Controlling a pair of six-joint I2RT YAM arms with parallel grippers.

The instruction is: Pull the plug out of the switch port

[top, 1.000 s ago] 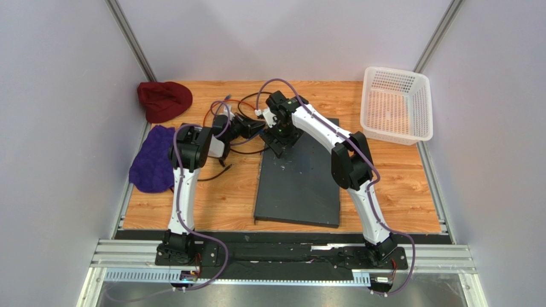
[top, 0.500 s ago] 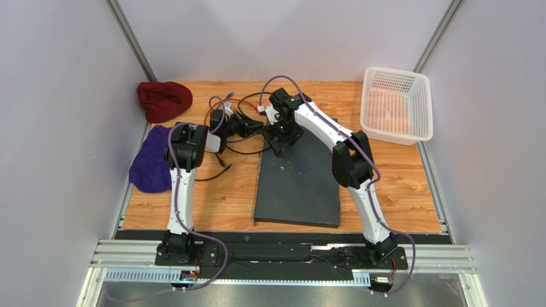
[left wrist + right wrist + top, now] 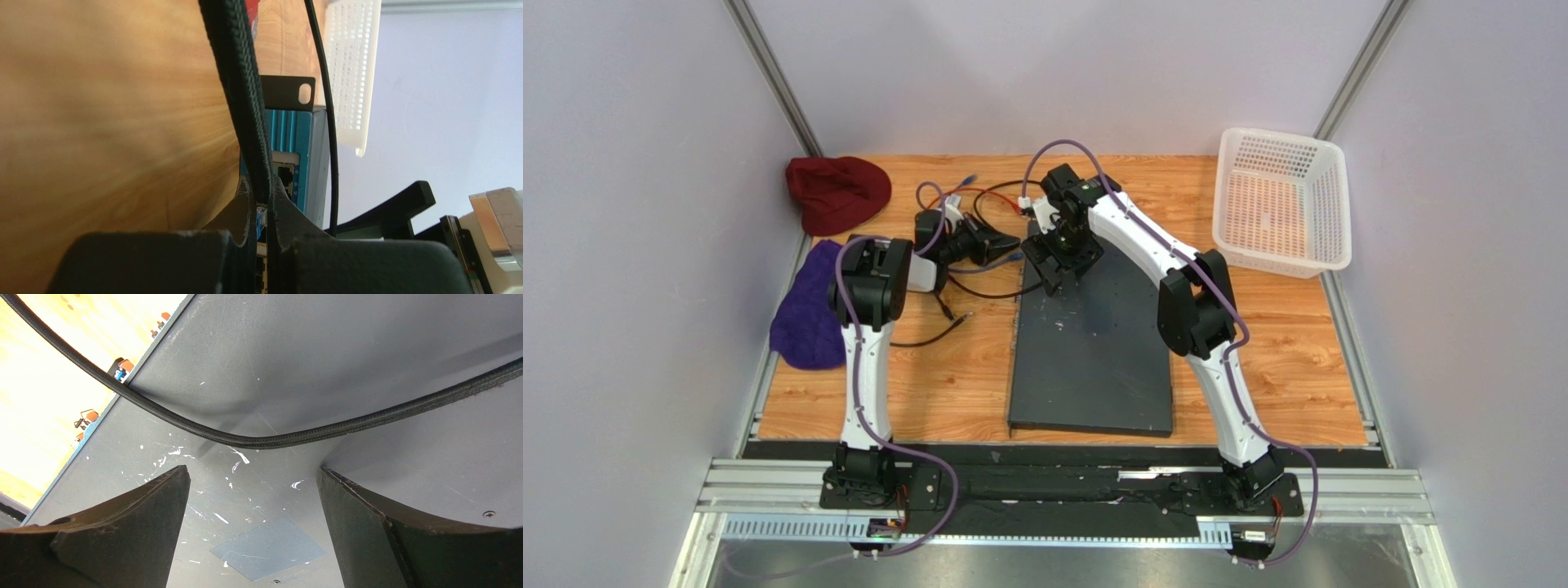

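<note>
The switch [image 3: 1093,349] is a big dark grey slab lying mid-table. Its scuffed top [image 3: 258,367] fills the right wrist view. My right gripper [image 3: 1060,261] stands open over the switch's far left corner, its fingers [image 3: 147,520] spread just above the top with nothing between them. My left gripper [image 3: 1004,254] sits just left of that corner, shut on a black braided cable [image 3: 236,73]. The switch's blue port face [image 3: 288,168] shows just beyond the fingertips, with an empty port. A bluish plug sits at the switch edge.
A white mesh basket [image 3: 1280,202] stands at the far right. A dark red cloth [image 3: 837,192] and a purple cloth [image 3: 815,306] lie at the left edge. Loose black and red cables [image 3: 979,202] curl on the wood behind the left gripper. A braided cable [image 3: 258,441] crosses the right wrist view.
My left gripper has drawn back to the left, away from the switch, with the cable in it. The right gripper has stayed over the switch corner.
</note>
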